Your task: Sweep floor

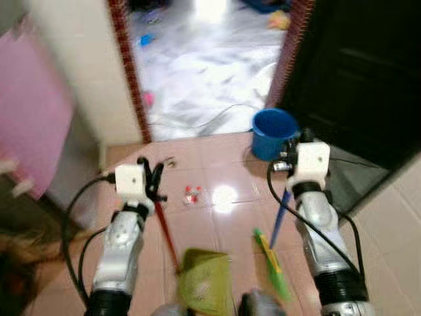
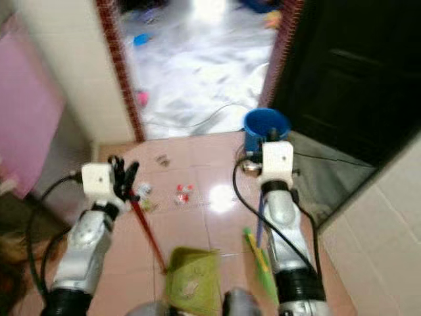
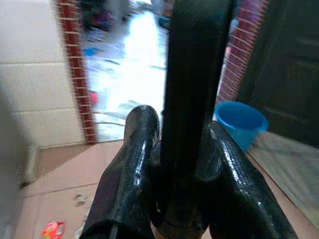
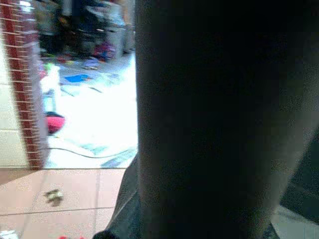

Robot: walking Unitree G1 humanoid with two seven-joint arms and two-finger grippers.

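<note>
My left gripper point(image 1: 153, 182) is shut on the red handle point(image 1: 166, 234) of a green dustpan point(image 1: 205, 280), which rests on the pink tiles close in front of me. The left wrist view shows the black fingers point(image 3: 133, 169) clamped around the dark handle point(image 3: 192, 99). My right gripper point(image 1: 288, 164) is shut on the blue handle point(image 1: 279, 220) of a green broom point(image 1: 275, 266), whose head lies on the floor right of the dustpan. Small red and white litter point(image 1: 191, 195) lies on the tiles ahead, between the two arms. That handle point(image 4: 214, 119) looms dark and close in the right wrist view.
A blue bucket point(image 1: 273, 131) stands by the doorway, just ahead of my right gripper. A brick-red door frame point(image 1: 128, 66) opens onto a white marble floor point(image 1: 204, 72) with a cable and scattered toys. A dark door point(image 1: 362, 72) is at right, a pink panel point(image 1: 33, 112) at left.
</note>
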